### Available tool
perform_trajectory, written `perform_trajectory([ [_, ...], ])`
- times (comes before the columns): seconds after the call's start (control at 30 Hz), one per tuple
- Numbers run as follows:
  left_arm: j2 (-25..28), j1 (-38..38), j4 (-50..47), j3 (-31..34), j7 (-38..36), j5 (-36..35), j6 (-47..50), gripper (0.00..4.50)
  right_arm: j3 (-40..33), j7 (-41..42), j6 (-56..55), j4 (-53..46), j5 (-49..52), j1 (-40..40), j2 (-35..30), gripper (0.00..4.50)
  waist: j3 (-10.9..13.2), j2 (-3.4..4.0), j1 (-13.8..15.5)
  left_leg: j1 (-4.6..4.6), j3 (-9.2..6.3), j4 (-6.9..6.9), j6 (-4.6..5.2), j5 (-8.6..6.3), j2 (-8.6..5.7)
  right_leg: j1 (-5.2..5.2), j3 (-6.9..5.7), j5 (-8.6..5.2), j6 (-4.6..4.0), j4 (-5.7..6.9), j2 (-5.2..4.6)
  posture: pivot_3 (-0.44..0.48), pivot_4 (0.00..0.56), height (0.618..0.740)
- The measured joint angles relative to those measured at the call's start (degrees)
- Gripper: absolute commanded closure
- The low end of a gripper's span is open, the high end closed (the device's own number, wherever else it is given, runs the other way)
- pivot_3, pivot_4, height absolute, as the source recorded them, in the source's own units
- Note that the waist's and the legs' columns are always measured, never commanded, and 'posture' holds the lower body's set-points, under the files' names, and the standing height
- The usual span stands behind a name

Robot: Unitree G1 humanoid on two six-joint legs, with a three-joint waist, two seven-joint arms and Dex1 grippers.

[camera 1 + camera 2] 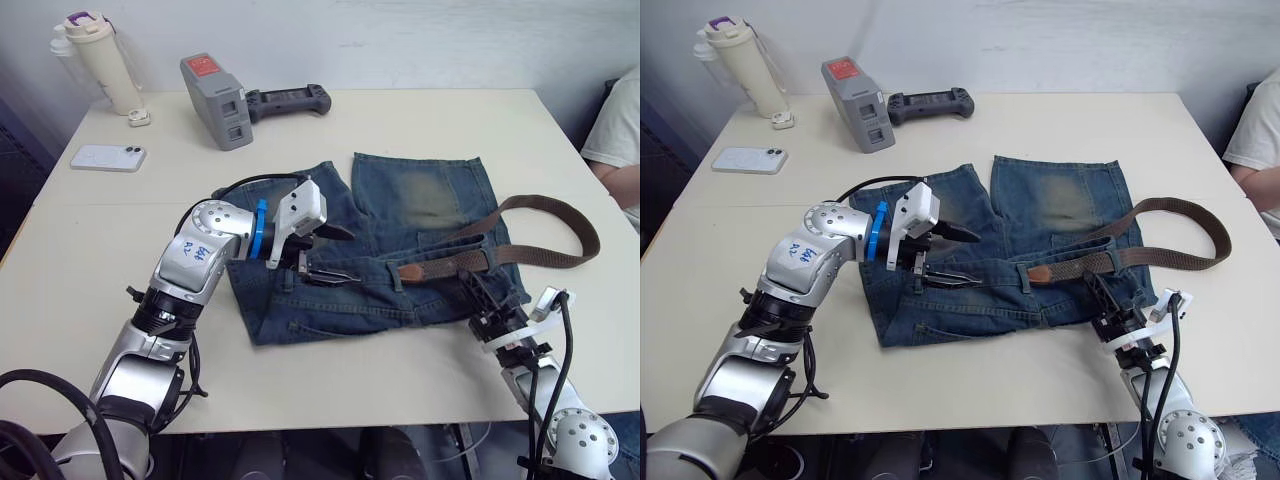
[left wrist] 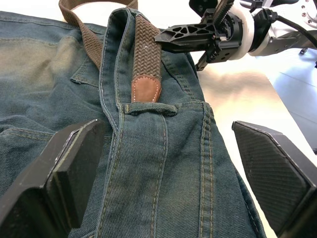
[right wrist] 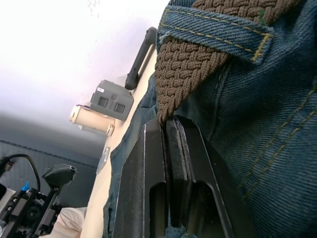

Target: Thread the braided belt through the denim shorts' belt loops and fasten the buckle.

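Note:
The denim shorts lie flat mid-table, waistband toward me. The braided belt runs along the waistband and curls off to the right; its tan tip lies just short of a belt loop. My left gripper hovers open over the waistband, its fingers wide on either side of that loop. On the right part of the waistband, my right gripper is shut on the belt just below another belt loop. The buckle is hidden.
At the back left of the table stand a white phone, a cream bottle, and a grey device with a black handle. A person's sleeve shows at the right edge.

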Motion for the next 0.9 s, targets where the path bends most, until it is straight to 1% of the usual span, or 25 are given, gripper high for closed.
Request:
perform_trajectory([
  [0.33, 0.28, 0.0, -0.01, 0.0, -0.04, 0.03, -0.09, 0.0, -0.33, 1.11, 2.92, 1.49, 3.71, 1.21, -0.01, 4.45, 0.0, 0.0, -0.04, 0.01, 0.0, -0.01, 0.0, 0.0, 0.01, 0.0, 0.0, 0.0, 0.0, 0.0, 0.01, 0.0, 0.15, 0.74],
  [0.6, 0.76, 0.0, -0.01, -0.04, -0.14, 0.2, -0.26, 0.0, -0.71, 3.76, 5.92, 4.78, 3.96, 0.69, -4.39, 4.45, 0.0, 0.0, 0.0, 0.02, 0.0, 0.05, 0.0, 0.0, 0.0, 0.05, 0.0, 0.0, -0.01, 0.0, 0.01, 0.0, 0.15, 0.74],
  [0.77, 0.9, 0.0, -0.01, -0.04, -0.12, 0.25, -0.26, 0.0, 0.16, 6.92, 7.16, 6.46, 0.74, 0.0, -7.22, 4.45, -0.09, -0.14, 0.06, 0.04, -0.01, 0.07, 0.01, -0.01, 0.0, 0.09, -0.01, 0.01, -0.02, -0.01, 0.01, 0.0, 0.15, 0.74],
  [0.83, 1.07, 0.0, -0.01, -0.04, -0.13, 0.3, -0.26, 0.0, 1.86, 7.48, 6.08, 6.89, -3.61, -1.33, -8.57, 4.45, -0.22, -0.36, 0.0, 0.09, -0.01, 0.1, 0.01, -0.01, 0.01, 0.14, -0.01, 0.02, -0.04, -0.01, 0.01, 0.0, 0.15, 0.74],
  [0.9, 1.1, 0.0, -0.05, -0.27, -0.16, 0.41, -0.29, 0.0, 4.42, 6.51, 2.4, 7.39, -11.99, -3.59, -9.76, 4.45, -0.47, -0.77, -0.04, 0.1, -0.02, 0.14, 0.0, -0.01, 0.01, 0.17, -0.01, 0.05, -0.08, -0.01, 0.01, 0.0, 0.15, 0.74],
])
